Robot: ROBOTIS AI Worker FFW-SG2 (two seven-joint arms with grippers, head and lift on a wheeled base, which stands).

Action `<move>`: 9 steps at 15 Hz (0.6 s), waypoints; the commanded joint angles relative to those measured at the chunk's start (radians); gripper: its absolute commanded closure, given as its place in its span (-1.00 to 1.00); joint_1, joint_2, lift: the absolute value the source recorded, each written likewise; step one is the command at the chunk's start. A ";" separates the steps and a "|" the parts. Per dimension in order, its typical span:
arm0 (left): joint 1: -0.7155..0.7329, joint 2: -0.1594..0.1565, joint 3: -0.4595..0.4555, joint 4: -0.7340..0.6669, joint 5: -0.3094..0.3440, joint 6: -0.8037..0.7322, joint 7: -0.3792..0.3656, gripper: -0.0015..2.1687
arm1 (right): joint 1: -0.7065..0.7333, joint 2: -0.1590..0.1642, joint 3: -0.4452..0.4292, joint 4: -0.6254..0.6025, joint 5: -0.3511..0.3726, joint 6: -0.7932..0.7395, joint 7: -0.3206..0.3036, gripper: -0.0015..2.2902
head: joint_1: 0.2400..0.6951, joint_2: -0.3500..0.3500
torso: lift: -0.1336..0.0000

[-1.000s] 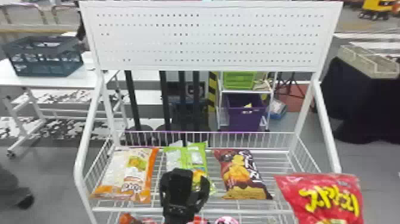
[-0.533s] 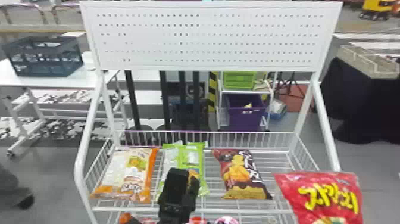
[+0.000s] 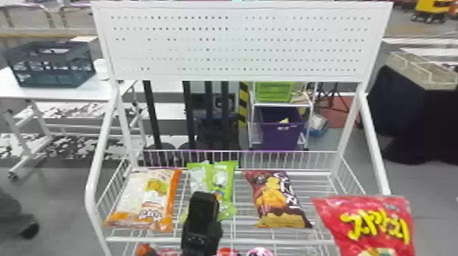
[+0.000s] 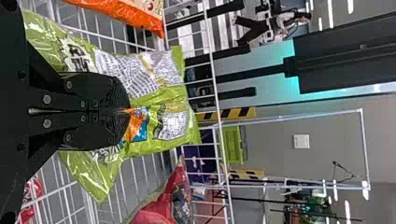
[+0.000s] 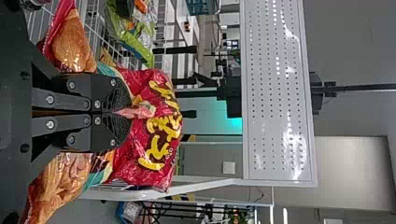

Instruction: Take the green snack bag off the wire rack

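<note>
Your left gripper [image 3: 203,201] is closed on the green snack bag [image 3: 225,185], which sits at the wire rack [image 3: 245,242] between the orange-and-white bag [image 3: 150,194] and brown snack bag [image 3: 277,199]. Its long axis runs front to back, far end toward the rear fence. Your right gripper [image 5: 123,113] pinches the red snack bag [image 5: 152,133].

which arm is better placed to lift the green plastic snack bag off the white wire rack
Left, most likely: its black claw is shut on the green bag, while the right claw holds a red plastic snack bag.
</note>
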 commanded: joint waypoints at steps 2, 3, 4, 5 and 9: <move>0.055 0.032 0.018 -0.130 -0.020 0.000 0.018 0.64 | -0.002 0.000 0.000 0.002 -0.001 0.000 0.000 0.86 | 0.14 0.00 | 1.00; 0.092 0.051 0.044 -0.191 -0.029 0.000 0.023 0.64 | -0.003 0.000 0.000 0.002 -0.001 0.000 0.000 0.86 | 0.14 0.00 | 1.00; 0.125 0.063 0.069 -0.242 -0.041 0.000 0.035 0.64 | -0.003 0.001 0.002 0.002 -0.001 0.000 0.000 0.86 | 0.14 0.00 | 1.00; 0.168 0.088 0.095 -0.306 -0.052 0.000 0.043 0.64 | -0.003 0.001 0.002 0.002 -0.001 0.000 0.000 0.86 | 0.14 0.00 | 1.00; 0.431 0.181 0.285 -0.555 -0.073 -0.095 0.001 0.64 | -0.005 0.001 0.003 0.005 0.000 0.000 0.000 0.86 | 0.14 0.00 | 1.00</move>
